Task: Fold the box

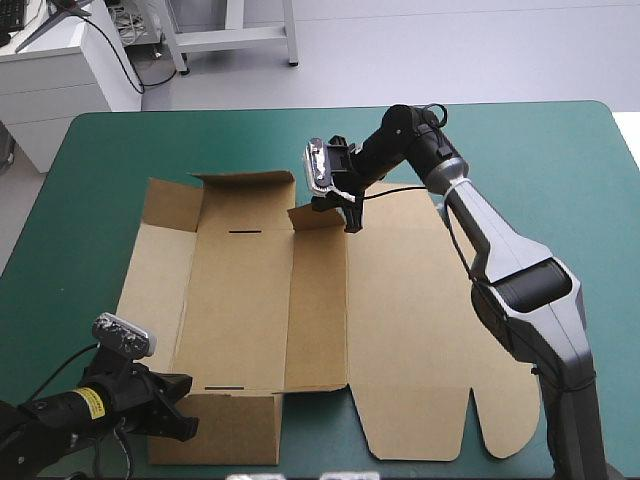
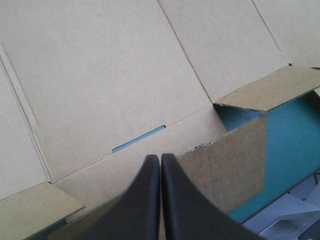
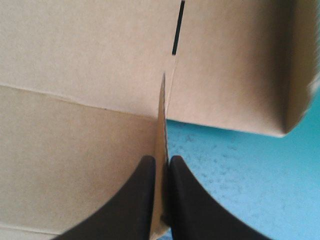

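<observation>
Two black fingers of the right gripper point(image 3: 161, 159) are slightly open around a small corner flap point(image 3: 162, 120) of the box point(image 1: 318, 310), with the board standing on edge between them at the sheet's far edge. The left gripper point(image 2: 160, 159) has its fingers pressed together tip to tip, right at the raised near wall point(image 2: 225, 170); I cannot tell whether they touch the board. Between the grippers the box lies open as a mostly flat brown sheet in the middle of the table. Its base panel point(image 1: 235, 310) shows bare board and two narrow slots, one point(image 1: 245, 232) by the far wall point(image 1: 245, 200) and one point(image 1: 222, 386) by the near wall. The wide lid panel point(image 1: 410, 330) lies flat toward the right arm. The teal-green cover point(image 1: 570, 170) is open along the far and right edges, and the near wall sits close to the table's near edge.
</observation>
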